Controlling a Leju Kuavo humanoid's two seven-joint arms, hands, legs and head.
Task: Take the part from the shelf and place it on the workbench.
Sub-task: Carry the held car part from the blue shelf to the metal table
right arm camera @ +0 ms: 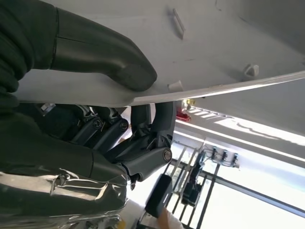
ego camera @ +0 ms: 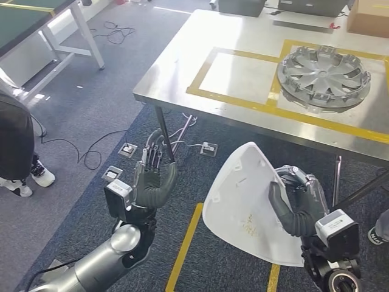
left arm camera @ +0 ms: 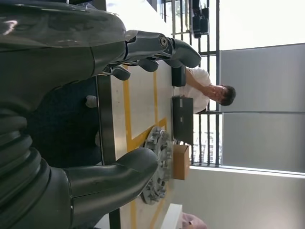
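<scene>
Holding one white part (ego camera: 245, 204) upright by its right edge, the right robot hand (ego camera: 300, 204) keeps its thumb (right arm camera: 107, 57) on the near face and its fingers (right arm camera: 144, 143) behind; the part sits low, near of the desk (ego camera: 183, 67) and off it. The left robot hand (ego camera: 151, 179) is empty, fingers apart and pointing up. On the desk lie one grey wheel cover (ego camera: 324, 76) (inside the right yellow-taped square) and one cardboard box (ego camera: 368, 17) at the far right.
</scene>
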